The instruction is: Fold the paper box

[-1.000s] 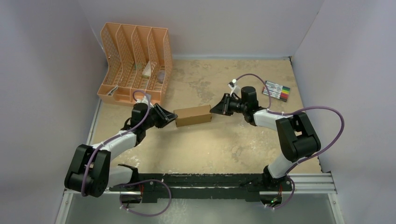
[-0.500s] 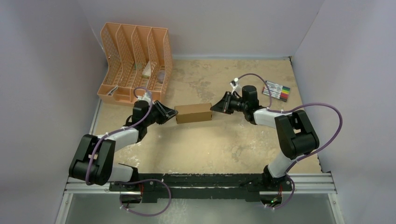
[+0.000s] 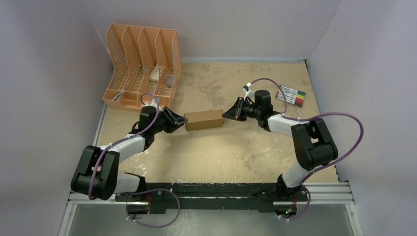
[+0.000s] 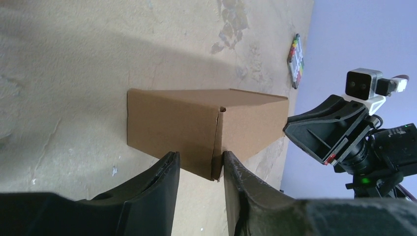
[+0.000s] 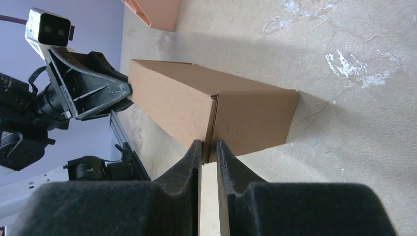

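You are nearing completion: the paper box (image 3: 203,119) is held above mid-table, already formed into a carton, with the left gripper (image 4: 199,156) straddling one end edge part-open and the right gripper (image 5: 209,143) sitting almost closed at the other, whether pinching it or not being unclear, and only the end flaps seemingly needing seating.

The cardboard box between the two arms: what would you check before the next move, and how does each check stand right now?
1. Paper box folded into a carton, held above the table: ok.
2. Left fingers at its left end, parted, straddling a corner edge: ok.
3. Right fingers at the opposite end, nearly together at a flap seam: ok.
4. Right fingers actually pinching that seam: cannot tell.
5. End flaps fully tucked: cannot tell.
6. Marker set clear of both arms: ok.
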Motion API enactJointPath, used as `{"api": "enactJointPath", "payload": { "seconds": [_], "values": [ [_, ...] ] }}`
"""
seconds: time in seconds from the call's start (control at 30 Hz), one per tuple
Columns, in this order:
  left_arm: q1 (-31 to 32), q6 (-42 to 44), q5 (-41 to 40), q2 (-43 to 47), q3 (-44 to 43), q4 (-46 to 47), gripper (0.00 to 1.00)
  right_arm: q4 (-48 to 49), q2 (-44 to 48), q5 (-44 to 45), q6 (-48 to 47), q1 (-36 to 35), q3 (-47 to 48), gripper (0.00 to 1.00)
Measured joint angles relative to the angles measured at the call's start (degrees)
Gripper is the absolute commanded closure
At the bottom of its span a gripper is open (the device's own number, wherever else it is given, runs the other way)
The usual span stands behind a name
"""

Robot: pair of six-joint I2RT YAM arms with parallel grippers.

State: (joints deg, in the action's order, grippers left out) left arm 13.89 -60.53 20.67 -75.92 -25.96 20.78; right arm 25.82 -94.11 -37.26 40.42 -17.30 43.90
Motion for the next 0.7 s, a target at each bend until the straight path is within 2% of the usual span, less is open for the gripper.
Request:
{"api": "enactJointPath", "payload": {
  "seconds": [0.17, 0.23, 0.43, 0.6, 0.7],
  "values": [
    [-0.04, -0.52, 0.87, 0.72, -0.70, -3.08, 0.61, -2.64, 0.11, 0.31, -0.61, 0.00, 1.16, 0.99],
    [-0.31, -1.03, 1.57, 0.59, -0.72, -3.13, 0.63, -3.10, 0.07, 0.31, -0.63, 0.00, 1.36, 0.99],
    [-1.99, -3.50, 4.74, -1.33, 0.59, 1.07, 0.76, -3.72, -0.31, 0.44, -0.61, 0.00, 2.03, 1.00],
    [-2.38, -2.23, 5.29, -3.19, 0.70, 2.89, 0.96, -3.69, -1.33, 0.20, -0.55, 0.07, 2.97, 1.00],
    [-2.62, -2.21, 6.19, -4.61, 1.60, 5.40, 1.00, -3.67, -1.77, -0.04, -0.42, 0.13, 3.15, 1.00]
  ]
}}
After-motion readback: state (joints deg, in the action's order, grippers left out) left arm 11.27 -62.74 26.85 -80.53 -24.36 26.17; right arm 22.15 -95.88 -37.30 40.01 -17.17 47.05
